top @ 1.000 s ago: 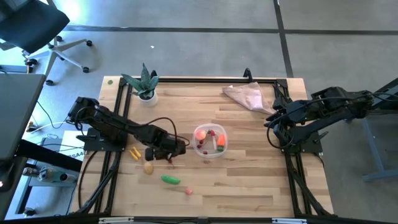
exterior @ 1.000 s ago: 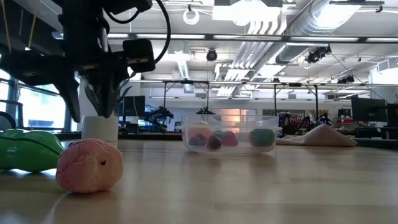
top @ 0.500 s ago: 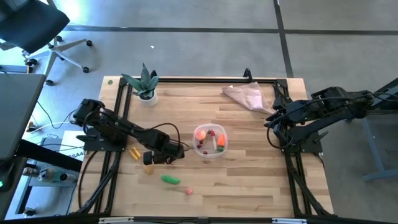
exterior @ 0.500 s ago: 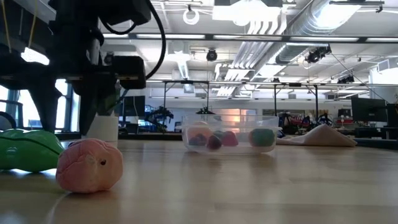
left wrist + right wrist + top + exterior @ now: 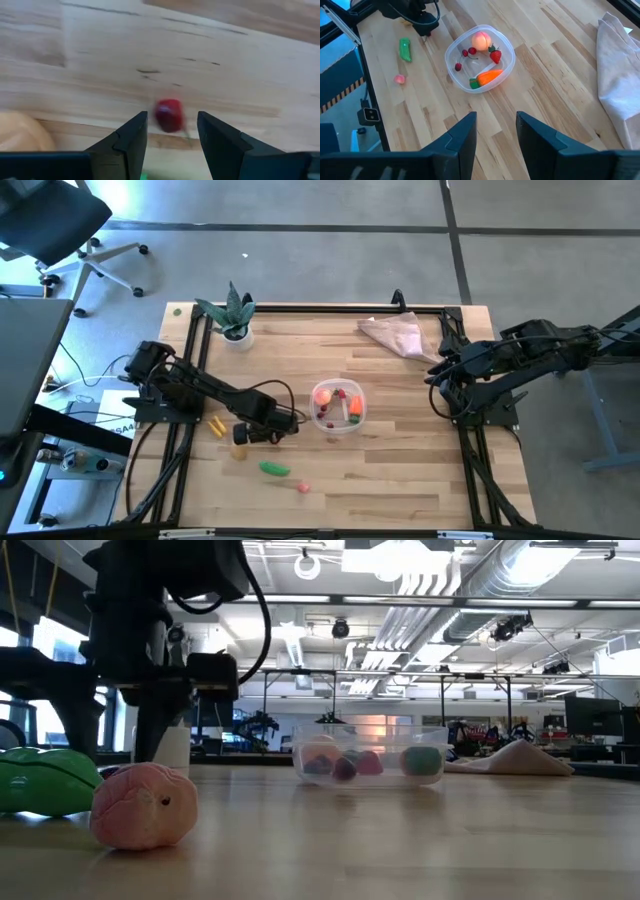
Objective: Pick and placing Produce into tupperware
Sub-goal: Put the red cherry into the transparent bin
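tupperware (image 5: pixel 338 407): round, clear, upright at mid-table, holding a carrot (image 5: pixel 489 76), peach and red bits
green pod (image 5: pixel 274 468): loose on wood
pink piece (image 5: pixel 144 805): nearby

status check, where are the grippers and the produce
Left gripper open, low over small red piece. Right gripper open, parked right edge. Tupperware part filled. Nothing blocking.

The left gripper (image 5: pixel 272 436) is sinking toward the table and drawing back from the tupperware (image 5: pixel 338 406), its arm folding lower. It is now covering the spot beside the beige potato (image 5: pixel 239 448), its parted fingers (image 5: pixel 131 139) straddling a small dark-red piece (image 5: pixel 168 115).
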You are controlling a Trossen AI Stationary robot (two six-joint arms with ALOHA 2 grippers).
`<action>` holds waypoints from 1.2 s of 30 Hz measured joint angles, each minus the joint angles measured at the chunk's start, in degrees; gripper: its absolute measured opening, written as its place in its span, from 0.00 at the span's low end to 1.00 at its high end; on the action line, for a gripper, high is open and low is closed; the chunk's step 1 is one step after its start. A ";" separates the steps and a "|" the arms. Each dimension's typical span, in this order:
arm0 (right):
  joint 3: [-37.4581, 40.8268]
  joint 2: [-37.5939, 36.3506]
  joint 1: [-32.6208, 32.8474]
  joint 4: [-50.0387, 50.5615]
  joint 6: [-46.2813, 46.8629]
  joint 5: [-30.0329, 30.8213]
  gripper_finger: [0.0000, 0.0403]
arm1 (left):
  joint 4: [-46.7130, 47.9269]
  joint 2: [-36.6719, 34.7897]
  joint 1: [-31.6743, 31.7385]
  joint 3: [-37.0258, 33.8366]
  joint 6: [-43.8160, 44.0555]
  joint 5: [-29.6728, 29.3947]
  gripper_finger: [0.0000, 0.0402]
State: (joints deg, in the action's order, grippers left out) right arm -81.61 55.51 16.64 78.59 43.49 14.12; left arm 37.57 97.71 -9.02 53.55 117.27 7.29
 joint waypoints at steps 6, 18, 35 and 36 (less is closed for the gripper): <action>-0.01 0.04 0.00 0.02 -0.01 0.00 0.32 | -1.38 1.74 0.00 0.11 -0.10 0.43 0.41; -0.01 0.01 0.00 0.00 0.00 0.01 0.32 | -1.20 1.72 0.00 0.10 -0.07 -0.30 0.41; 0.01 0.01 0.00 0.00 0.01 -0.01 0.32 | -0.82 1.74 -0.04 0.01 0.03 -0.28 0.22; 0.00 0.01 0.00 0.00 0.00 0.00 0.32 | -0.86 1.75 -0.04 0.01 0.04 -0.28 0.22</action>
State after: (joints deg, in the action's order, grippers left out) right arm -81.61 55.53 16.64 78.59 43.49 14.12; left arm 36.71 99.46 -9.06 53.56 117.32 7.01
